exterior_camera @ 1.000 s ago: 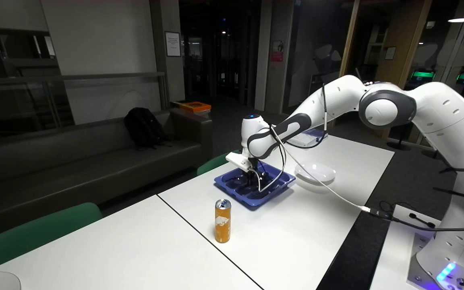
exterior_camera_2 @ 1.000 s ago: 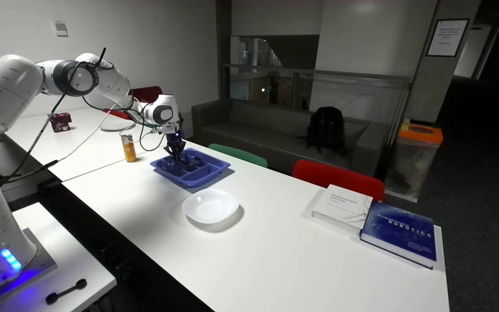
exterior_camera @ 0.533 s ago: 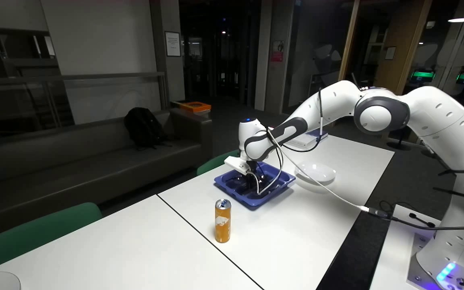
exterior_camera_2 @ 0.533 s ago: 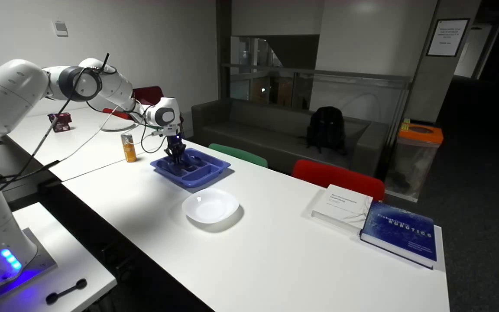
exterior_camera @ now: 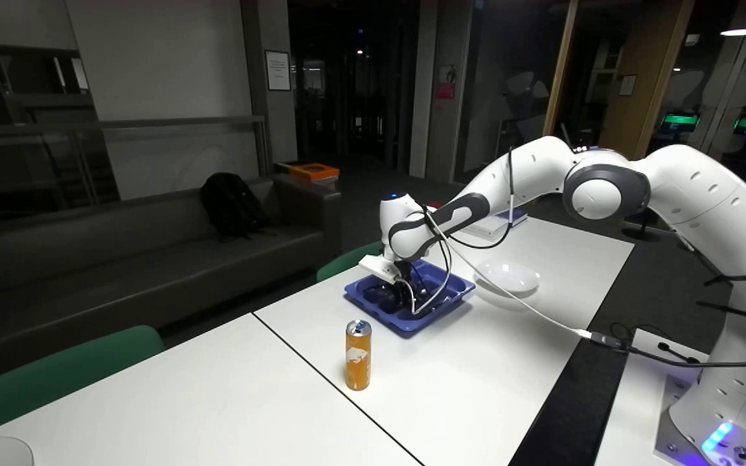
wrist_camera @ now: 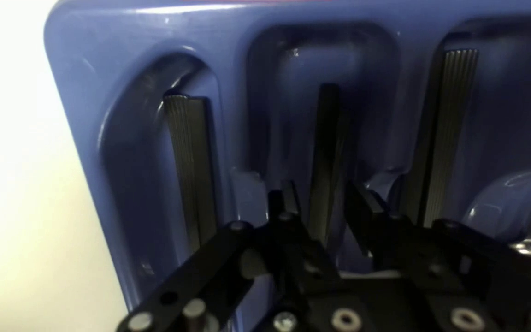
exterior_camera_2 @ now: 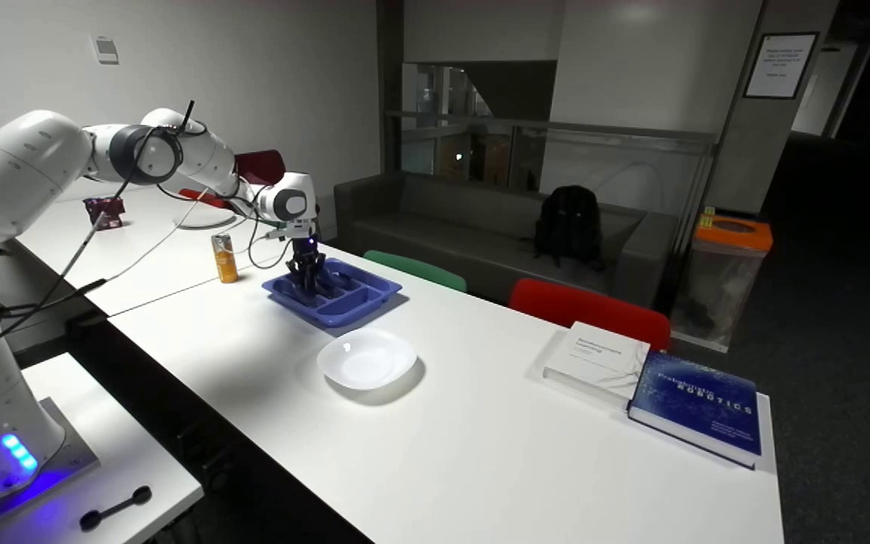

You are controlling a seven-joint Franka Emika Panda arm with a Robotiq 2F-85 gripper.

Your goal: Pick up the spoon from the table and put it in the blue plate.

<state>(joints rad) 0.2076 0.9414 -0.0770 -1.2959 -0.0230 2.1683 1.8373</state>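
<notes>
The blue plate (wrist_camera: 155,27) is a rectangular tray with compartments; it stands on the table in both exterior views (exterior_camera: 406,329) (exterior_camera_2: 329,321). Dark utensil handles lie in it: a left handle (wrist_camera: 191,161), a middle handle (wrist_camera: 324,152) and a right handle (wrist_camera: 450,133). Which one belongs to the spoon I cannot tell; no spoon bowl shows clearly. My gripper (wrist_camera: 319,198) is open and low inside the plate. Its fingers stand on both sides of the middle handle, with a gap to each side. In the exterior views the gripper (exterior_camera: 405,299) (exterior_camera_2: 313,281) is dark and its tips are hard to see.
A white dish (exterior_camera: 508,277) (exterior_camera_2: 367,359) stands beside the blue plate. An orange can (exterior_camera: 358,359) (exterior_camera_2: 225,261) stands upright on its other side. A white book (exterior_camera_2: 597,359) and a blue book (exterior_camera_2: 695,404) lie at the table's far end. A cable (exterior_camera: 535,310) hangs from the arm.
The arm has sunk and my gripper has moved lower into the blue plate. The plate, the white dish and the can have not moved.
</notes>
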